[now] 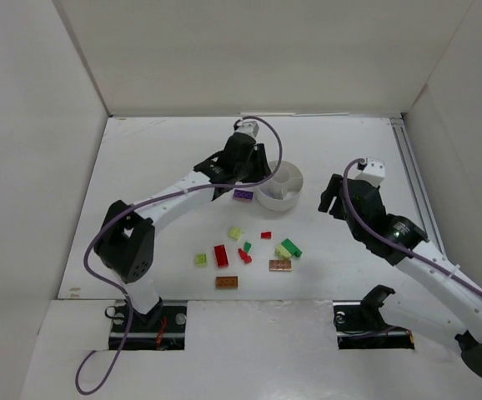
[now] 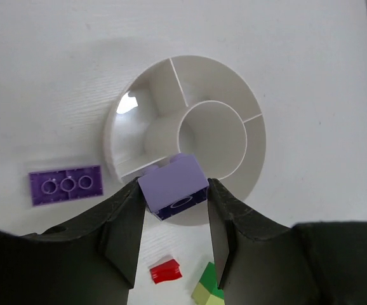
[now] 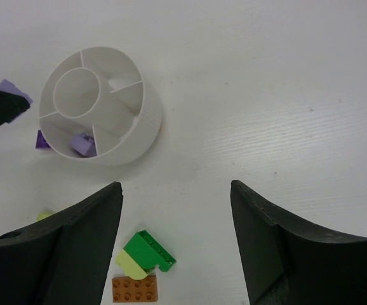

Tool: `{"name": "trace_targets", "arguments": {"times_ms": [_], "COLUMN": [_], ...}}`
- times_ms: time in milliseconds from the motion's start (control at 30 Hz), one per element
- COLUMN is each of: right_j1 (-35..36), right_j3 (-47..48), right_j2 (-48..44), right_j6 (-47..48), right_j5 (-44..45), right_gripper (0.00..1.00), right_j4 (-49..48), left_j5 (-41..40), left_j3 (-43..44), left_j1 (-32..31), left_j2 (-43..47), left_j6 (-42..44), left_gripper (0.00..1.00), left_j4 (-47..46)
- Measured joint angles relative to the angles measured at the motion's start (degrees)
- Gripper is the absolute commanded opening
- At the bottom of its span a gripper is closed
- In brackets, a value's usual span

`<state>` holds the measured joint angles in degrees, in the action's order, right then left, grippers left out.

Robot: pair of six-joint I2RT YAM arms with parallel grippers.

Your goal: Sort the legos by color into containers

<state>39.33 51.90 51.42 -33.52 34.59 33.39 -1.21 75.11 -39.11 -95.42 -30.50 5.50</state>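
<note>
From the top camera, the left gripper (image 1: 253, 177) sits against the left side of the white dish (image 1: 291, 197), with a flat purple brick (image 1: 243, 195) lying just below it. The right gripper (image 1: 331, 200) hangs to the right of the dish, a little apart from it. The other loose bricks are scattered nearer the arm bases, among them a red brick (image 1: 221, 255) and an orange-brown brick (image 1: 227, 282).

On the left wrist camera, the left gripper (image 2: 174, 194) is clamped on a purple block (image 2: 173, 184). The block is held over the dish's near rim (image 2: 254, 136), just short of the round middle well. The flat purple brick (image 2: 66, 185) lies off to the fingers' left.

On the right wrist camera, the right gripper (image 3: 176, 190) has its fingers wide apart with nothing between them. The dish (image 3: 136, 136) lies ahead and to the left. A small purple piece (image 3: 82, 143) rests in one of its wedge sections. A green brick (image 3: 148, 250) lies close by the left finger.
</note>
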Motion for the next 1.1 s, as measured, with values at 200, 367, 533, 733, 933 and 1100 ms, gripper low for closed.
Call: {"name": "trace_targets", "arguments": {"times_ms": [200,367,533,733,933,1100], "right_j1": [-3.0,-3.8,-4.1,-4.2,-4.4,-3.3], "right_j3": [-0.8,-0.8,-1.0,-1.0,-1.2,-1.1], "right_j2": [-3.3,-3.5,-3.0,-2.6,-2.3,0.9], "right_j6": [-0.2,-0.2,-0.2,0.3,5.7,14.3], "right_j5": [0.2,0.2,0.1,-0.3,-5.6,-13.3], "right_gripper": [0.74,0.74,0.75,0.75,0.76,0.79], "right_j4": [1.4,2.3,2.4,2.6,-0.1,-6.6], "left_j5": [0.3,-0.3,-1.1,-1.5,-1.9,-5.2], "left_j3": [3.4,3.5,3.6,4.3,3.3,-2.3], "left_j1": [-3.3,-4.1,-3.9,-4.2,-4.3,-4.3], "left_j2": [-7.1,-7.4,-7.7,-8.7,-7.5,4.0], "left_j6": [1.6,1.9,2.0,2.0,2.0,2.0], "left_gripper": [0.25,0.42,0.53,0.56,0.78,0.90], "left_j4": [0.8,1.8,1.9,2.4,1.4,2.1]}}
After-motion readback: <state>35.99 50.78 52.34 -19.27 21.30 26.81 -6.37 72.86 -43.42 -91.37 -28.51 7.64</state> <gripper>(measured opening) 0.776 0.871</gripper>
